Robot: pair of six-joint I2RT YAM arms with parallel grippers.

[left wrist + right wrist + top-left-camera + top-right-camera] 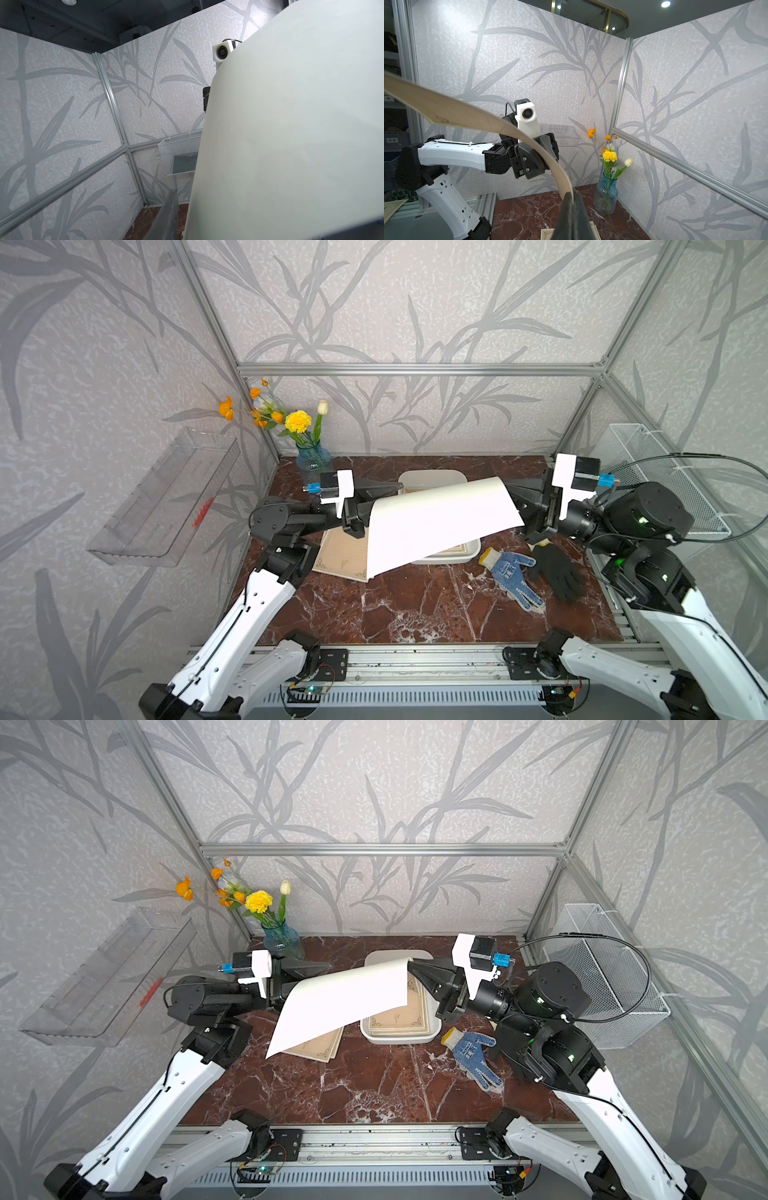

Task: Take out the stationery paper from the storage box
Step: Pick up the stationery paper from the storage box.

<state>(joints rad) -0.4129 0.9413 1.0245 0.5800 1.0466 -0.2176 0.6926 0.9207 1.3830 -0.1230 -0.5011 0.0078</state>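
One sheet of stationery paper (440, 526) (345, 1002) hangs in the air above the table, blank white side up and bowed between the two arms. My right gripper (510, 488) (572, 194) is shut on its far right corner. My left gripper (386, 502) (316, 979) straddles the sheet's left edge, and one finger (166, 218) stands a little apart from the paper (291, 124). Under the sheet sits the white storage box (432, 477) (395, 1038) with more tan sheets (399, 1019) in it. Other tan sheets (340, 560) (320, 1048) lie flat on the table left of the box.
A blue-dotted work glove (513, 576) and a black glove (557, 568) lie right of the box. A blue glass vase of flowers (313, 456) stands at the back left. A white wire basket (660, 481) hangs on the right wall and a clear shelf tray (166, 497) on the left wall.
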